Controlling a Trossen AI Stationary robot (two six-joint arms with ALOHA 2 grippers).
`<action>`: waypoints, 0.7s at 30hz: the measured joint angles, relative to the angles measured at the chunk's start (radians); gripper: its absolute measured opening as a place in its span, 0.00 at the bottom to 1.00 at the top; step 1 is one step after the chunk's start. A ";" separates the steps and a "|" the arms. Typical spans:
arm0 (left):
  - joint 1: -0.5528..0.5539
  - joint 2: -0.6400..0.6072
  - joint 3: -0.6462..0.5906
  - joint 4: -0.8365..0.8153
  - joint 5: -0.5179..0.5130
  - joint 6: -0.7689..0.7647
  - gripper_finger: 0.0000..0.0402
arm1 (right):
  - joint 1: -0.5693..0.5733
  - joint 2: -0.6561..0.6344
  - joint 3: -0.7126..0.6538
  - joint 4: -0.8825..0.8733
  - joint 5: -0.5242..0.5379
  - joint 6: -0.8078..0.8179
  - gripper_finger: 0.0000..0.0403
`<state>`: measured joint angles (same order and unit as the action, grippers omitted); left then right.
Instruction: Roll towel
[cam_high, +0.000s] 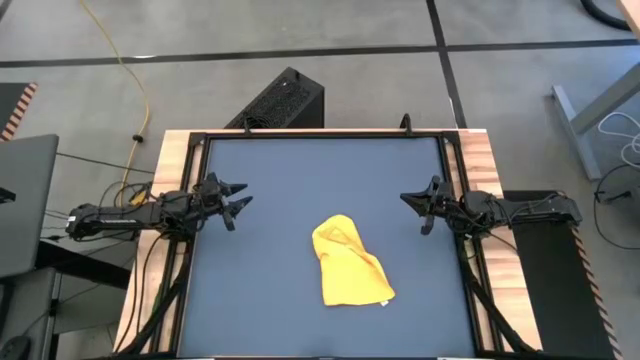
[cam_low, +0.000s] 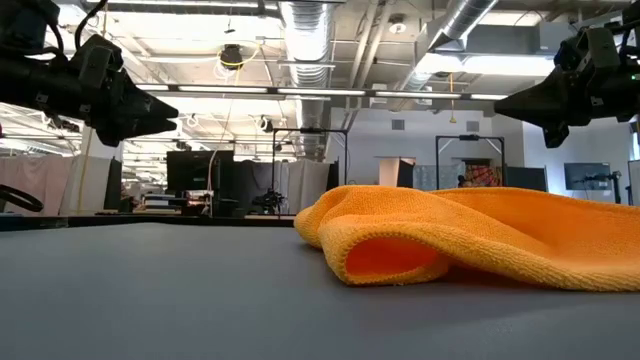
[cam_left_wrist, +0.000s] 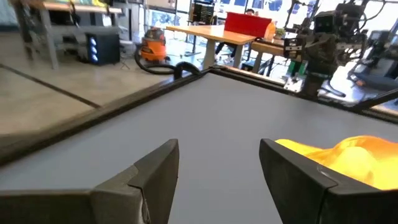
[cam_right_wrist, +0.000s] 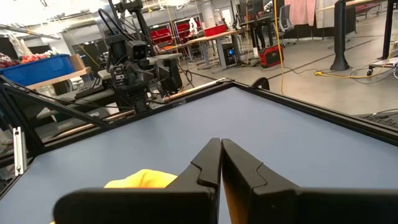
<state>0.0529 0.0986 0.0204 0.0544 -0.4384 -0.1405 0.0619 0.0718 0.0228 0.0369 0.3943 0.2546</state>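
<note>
- Currently your towel (cam_high: 349, 264) lies rumpled on the worktop (cam_high: 290, 180), untouched.
- Your left claw (cam_high: 238, 201) hovers left of the towel, fingers partly open.
- Your right claw (cam_high: 412, 203) hovers right of it, fingers pressed together, empty.

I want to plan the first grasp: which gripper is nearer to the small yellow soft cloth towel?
Right, slightly. The right gripper sits up and right of the small yellow soft cloth towel, jaws shut. The left gripper waits farther off, up and left, jaws open. Neither touches it.
</note>
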 joint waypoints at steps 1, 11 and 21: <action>0.002 0.000 0.000 0.017 -0.016 0.038 0.53 | 0.000 0.000 0.000 0.000 0.000 0.000 0.10; 0.003 0.000 -0.004 0.078 -0.015 -0.020 0.53 | -0.008 0.000 -0.001 0.012 0.024 0.003 0.10; 0.003 0.079 -0.010 0.404 0.226 -0.093 0.53 | -0.016 0.043 -0.003 0.144 -0.148 0.225 0.10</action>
<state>0.0559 0.1772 0.0105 0.4585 -0.2124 -0.2338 0.0455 0.1145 0.0196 0.1805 0.2464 0.4796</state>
